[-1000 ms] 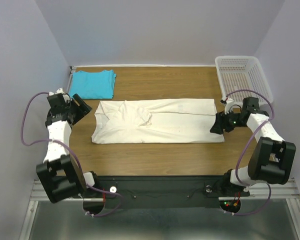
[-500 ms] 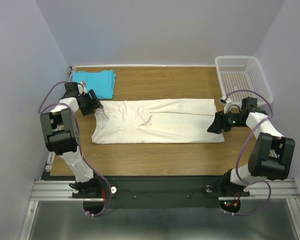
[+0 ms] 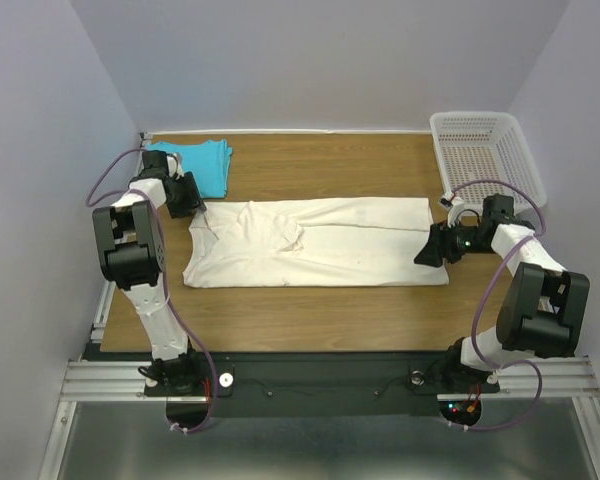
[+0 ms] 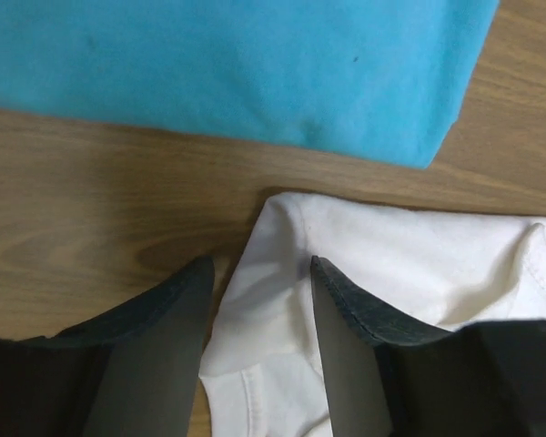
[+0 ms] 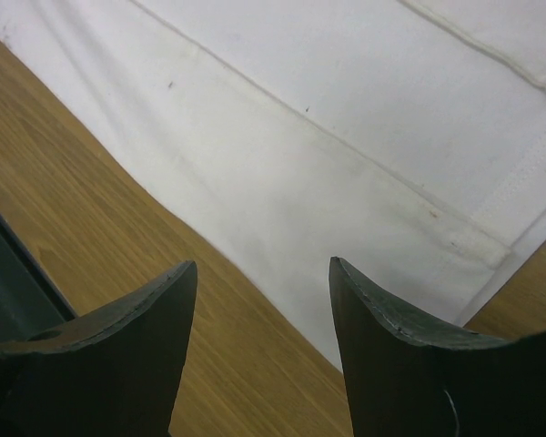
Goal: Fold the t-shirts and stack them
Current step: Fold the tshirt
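Left gripper (image 4: 259, 264) jaws apart astride cream t-shirt (image 3: 330, 245) corner, near folded turquoise t-shirt (image 3: 190, 168); right gripper (image 5: 262, 264) released above its hem.

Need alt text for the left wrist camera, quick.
Open left pincer hangs over the corner of the cream shirt, cloth showing between its fingers. The folded turquoise shirt lies just beyond on the wooden table.
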`<state>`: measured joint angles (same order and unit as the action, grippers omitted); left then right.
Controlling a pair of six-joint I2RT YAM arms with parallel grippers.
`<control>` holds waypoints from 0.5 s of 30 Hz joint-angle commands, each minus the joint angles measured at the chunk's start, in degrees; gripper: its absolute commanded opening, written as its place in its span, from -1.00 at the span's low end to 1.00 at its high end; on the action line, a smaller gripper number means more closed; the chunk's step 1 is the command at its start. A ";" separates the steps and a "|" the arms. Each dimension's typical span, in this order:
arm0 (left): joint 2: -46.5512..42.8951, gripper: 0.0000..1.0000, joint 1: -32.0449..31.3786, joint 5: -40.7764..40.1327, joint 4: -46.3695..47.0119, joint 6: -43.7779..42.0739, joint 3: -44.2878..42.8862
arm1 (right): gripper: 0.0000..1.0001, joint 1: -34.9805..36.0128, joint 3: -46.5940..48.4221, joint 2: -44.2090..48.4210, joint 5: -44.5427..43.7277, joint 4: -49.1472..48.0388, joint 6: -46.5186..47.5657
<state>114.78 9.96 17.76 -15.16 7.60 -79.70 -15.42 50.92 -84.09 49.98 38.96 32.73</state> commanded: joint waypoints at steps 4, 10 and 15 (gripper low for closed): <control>1.59 -0.03 -2.40 1.84 -3.39 -1.71 -4.23 | 0.31 -0.49 1.29 -0.02 0.39 -1.78 -0.30; 1.32 -0.91 -2.75 1.32 -3.39 -1.88 -4.24 | 0.31 -0.49 1.20 0.07 0.12 -1.96 -0.39; 0.18 -1.00 -3.19 1.14 -3.48 -3.28 -4.06 | 0.31 -0.49 1.20 -0.02 0.03 -2.05 -0.39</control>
<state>116.55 7.11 18.63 -17.56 6.09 -82.02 -15.42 50.92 -84.09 49.91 38.54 32.56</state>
